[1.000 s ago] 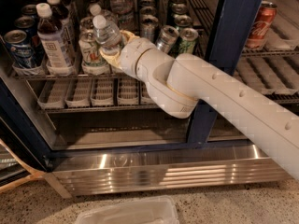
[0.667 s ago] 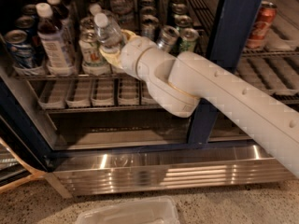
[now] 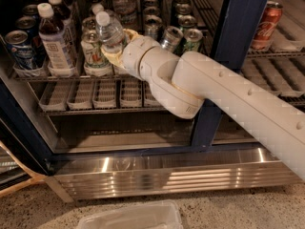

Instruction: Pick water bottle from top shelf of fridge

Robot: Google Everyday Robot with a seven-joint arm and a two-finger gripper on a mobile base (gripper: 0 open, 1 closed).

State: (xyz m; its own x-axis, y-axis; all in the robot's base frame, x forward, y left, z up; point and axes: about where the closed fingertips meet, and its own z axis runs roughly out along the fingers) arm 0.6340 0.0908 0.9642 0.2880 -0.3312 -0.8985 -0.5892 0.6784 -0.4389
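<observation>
The water bottle sits at the front of the top shelf, just beside a tall can, and the gripper has its fingers clasped around the bottle's lower half. You look to be at the grasp-made step. Next, lift slightly and draw straight back out of the fridge, without knocking the can.

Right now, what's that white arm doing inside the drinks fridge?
A robot arm reaches into the fridge. Its gripper is closed around the water bottle at the front of the top shelf, among cans and other bottles. The bottle leans a little and has not yet been drawn out.
</observation>
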